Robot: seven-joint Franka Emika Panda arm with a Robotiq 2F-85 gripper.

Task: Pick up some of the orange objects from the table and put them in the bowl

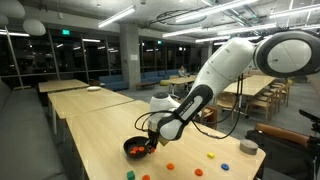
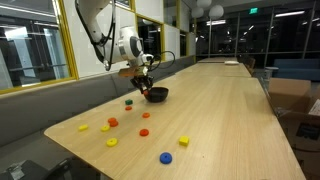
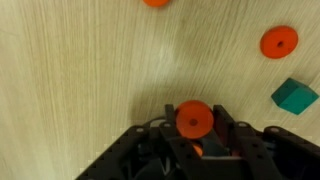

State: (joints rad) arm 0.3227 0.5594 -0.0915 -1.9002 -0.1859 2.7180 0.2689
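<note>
In the wrist view my gripper [image 3: 194, 112] is shut on one orange object [image 3: 194, 120], a flat round disc pinched upright between the two black fingers [image 3: 171, 112]. Two more orange objects [image 3: 279, 42] lie on the pale wood table [image 3: 80, 70] ahead. In both exterior views the gripper [image 1: 150, 135] [image 2: 145, 80] hangs just beside and above the small black bowl [image 1: 136, 149] [image 2: 156, 94]. More orange objects [image 1: 170, 166] [image 2: 113, 122] lie scattered on the table [image 1: 90, 125] [image 2: 230, 110]. The wrist view shows only a bit of the bowl.
A teal piece [image 3: 294, 96] lies near the held disc. Yellow pieces [image 2: 184, 141], a blue piece [image 2: 166, 157] and a green piece [image 2: 128, 101] dot the table. A grey lidded object [image 1: 248, 147] stands near the table's edge. Similar long tables stand behind.
</note>
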